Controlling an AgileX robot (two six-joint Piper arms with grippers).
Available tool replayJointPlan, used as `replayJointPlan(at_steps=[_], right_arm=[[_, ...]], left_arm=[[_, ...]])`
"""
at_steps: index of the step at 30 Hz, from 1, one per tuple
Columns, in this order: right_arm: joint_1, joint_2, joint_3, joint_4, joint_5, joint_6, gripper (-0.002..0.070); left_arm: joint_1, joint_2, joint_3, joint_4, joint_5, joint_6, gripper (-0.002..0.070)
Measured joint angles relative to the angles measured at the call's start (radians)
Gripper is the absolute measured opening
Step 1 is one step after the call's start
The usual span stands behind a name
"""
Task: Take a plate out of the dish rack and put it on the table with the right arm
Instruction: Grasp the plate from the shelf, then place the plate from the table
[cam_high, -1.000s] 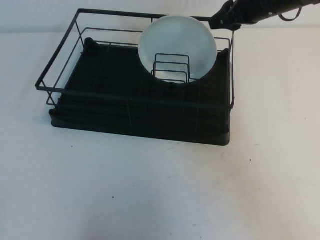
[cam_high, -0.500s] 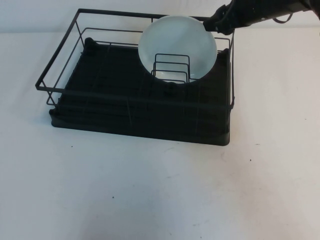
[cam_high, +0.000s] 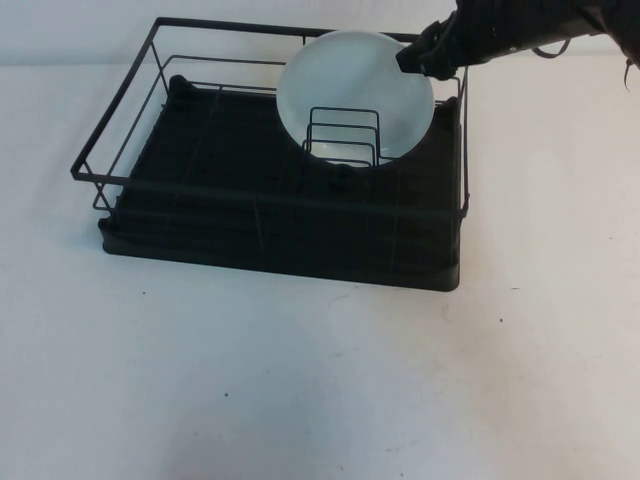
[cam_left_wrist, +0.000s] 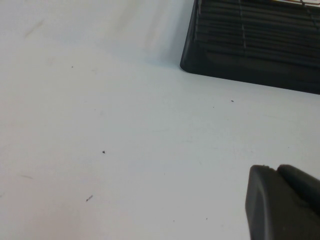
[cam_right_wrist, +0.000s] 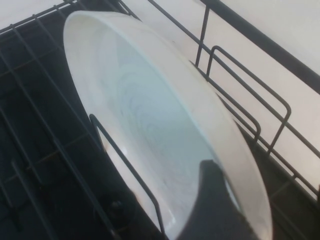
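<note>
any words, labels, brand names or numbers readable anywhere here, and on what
None: no readable text in any view.
plate: plain white, no mark, standing on edge in the dish rack.
dish rack: black wire and tray, no label.
table: only small dark specks.
right pincer: plain black, at the plate's upper rim, one finger over the plate's face.
left pincer: plain black, above bare table near the rack's corner.

Soft, even light; faint shadows.

White plate (cam_high: 345, 85), black ribbed rack (cam_high: 270, 220)
</note>
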Motion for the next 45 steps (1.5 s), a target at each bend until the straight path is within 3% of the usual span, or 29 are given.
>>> replayJointPlan(at_steps=[8, 15, 23, 26, 31, 39, 45], right_arm=[[0.000, 0.007, 0.000, 0.010, -0.010, -0.014, 0.0381], [0.000, 0.012, 0.000, 0.023, -0.012, -0.026, 0.0318], [0.000, 0.034, 0.000, 0.027, -0.020, -0.026, 0.0303], [0.000, 0.036, 0.000, 0.027, -0.021, -0.027, 0.0265], [0.000, 0.032, 0.000, 0.008, -0.015, -0.039, 0.0120], [-0.002, -0.037, 0.000, -0.051, -0.011, -0.047, 0.0055], [-0.015, -0.109, 0.000, -0.065, 0.019, 0.017, 0.0051]], left_arm=[[0.000, 0.000, 0.000, 0.000, 0.000, 0.000, -0.0006], [0.000, 0.000, 0.000, 0.000, 0.000, 0.000, -0.0006], [0.000, 0.000, 0.000, 0.000, 0.000, 0.000, -0.0006], [0.000, 0.000, 0.000, 0.000, 0.000, 0.000, -0.0006], [0.000, 0.000, 0.000, 0.000, 0.000, 0.000, -0.0006], [0.000, 0.000, 0.000, 0.000, 0.000, 0.000, -0.0006], [0.000, 0.000, 0.000, 0.000, 0.000, 0.000, -0.0006]])
